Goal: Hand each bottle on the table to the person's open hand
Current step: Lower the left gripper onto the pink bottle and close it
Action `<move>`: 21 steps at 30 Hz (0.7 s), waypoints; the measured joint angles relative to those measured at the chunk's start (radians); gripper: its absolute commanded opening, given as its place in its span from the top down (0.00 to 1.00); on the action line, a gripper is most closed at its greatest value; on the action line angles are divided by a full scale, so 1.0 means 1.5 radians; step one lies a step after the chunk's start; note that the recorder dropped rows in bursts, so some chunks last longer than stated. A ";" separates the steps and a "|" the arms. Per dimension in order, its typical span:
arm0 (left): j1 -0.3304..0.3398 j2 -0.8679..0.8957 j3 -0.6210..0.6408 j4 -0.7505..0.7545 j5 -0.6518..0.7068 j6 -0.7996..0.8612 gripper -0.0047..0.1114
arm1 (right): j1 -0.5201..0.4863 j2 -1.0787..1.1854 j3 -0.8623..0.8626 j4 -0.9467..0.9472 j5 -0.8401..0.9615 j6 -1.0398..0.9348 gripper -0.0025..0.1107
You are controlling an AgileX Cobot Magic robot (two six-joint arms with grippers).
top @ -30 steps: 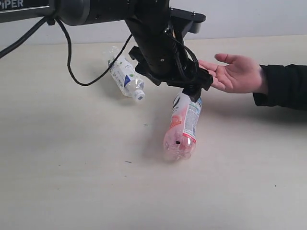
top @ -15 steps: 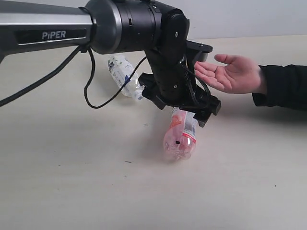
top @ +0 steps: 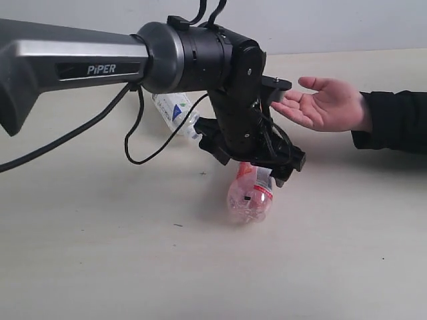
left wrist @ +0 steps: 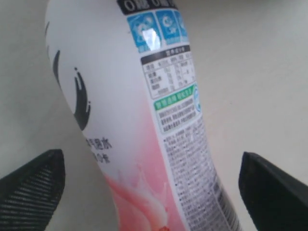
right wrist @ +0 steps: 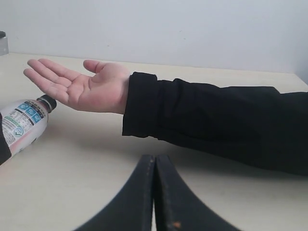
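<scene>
The pink bottle (top: 250, 198) with its black cap lies on the pale table (top: 100, 253), cap end toward the person's open hand (top: 320, 100). My left gripper (top: 259, 167) hangs low over its upper half, open. In the left wrist view the bottle (left wrist: 144, 120) lies between the two spread fingertips (left wrist: 38, 183), which stand clear of it. The bottle with the blue triangle (top: 175, 110) lies behind the arm, partly hidden. My right gripper (right wrist: 155, 159) is shut on nothing, near the person's sleeve. The lime-green and flowered bottles are out of view.
The person's black-sleeved forearm (top: 393, 120) rests along the right side of the table, palm up above the surface (right wrist: 82, 86). A black cable (top: 133, 147) loops down from the left arm over the tabletop.
My left arm has swung lower and further over the pink bottle, hiding its cap and shoulder. The bottle and the hand have stayed put.
</scene>
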 measured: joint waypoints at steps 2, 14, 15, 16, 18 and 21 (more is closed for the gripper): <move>0.000 0.002 0.000 0.000 -0.001 0.000 0.16 | 0.000 0.000 0.000 0.000 0.000 0.000 0.98; 0.000 0.021 0.000 0.000 0.002 0.000 0.58 | 0.000 0.000 0.000 0.000 0.000 0.000 0.98; 0.000 0.021 0.000 0.000 0.002 -0.001 0.62 | 0.000 0.000 0.000 0.000 0.000 0.000 0.98; 0.000 0.021 0.000 0.000 0.002 -0.003 0.66 | 0.000 0.000 0.000 0.000 0.000 0.000 0.98; 0.001 0.021 -0.001 0.000 0.004 -0.012 0.72 | 0.000 0.000 0.000 0.000 0.000 0.000 0.98; 0.007 0.021 -0.002 -0.001 0.012 -0.029 0.79 | 0.000 0.000 0.000 0.000 0.000 0.000 0.98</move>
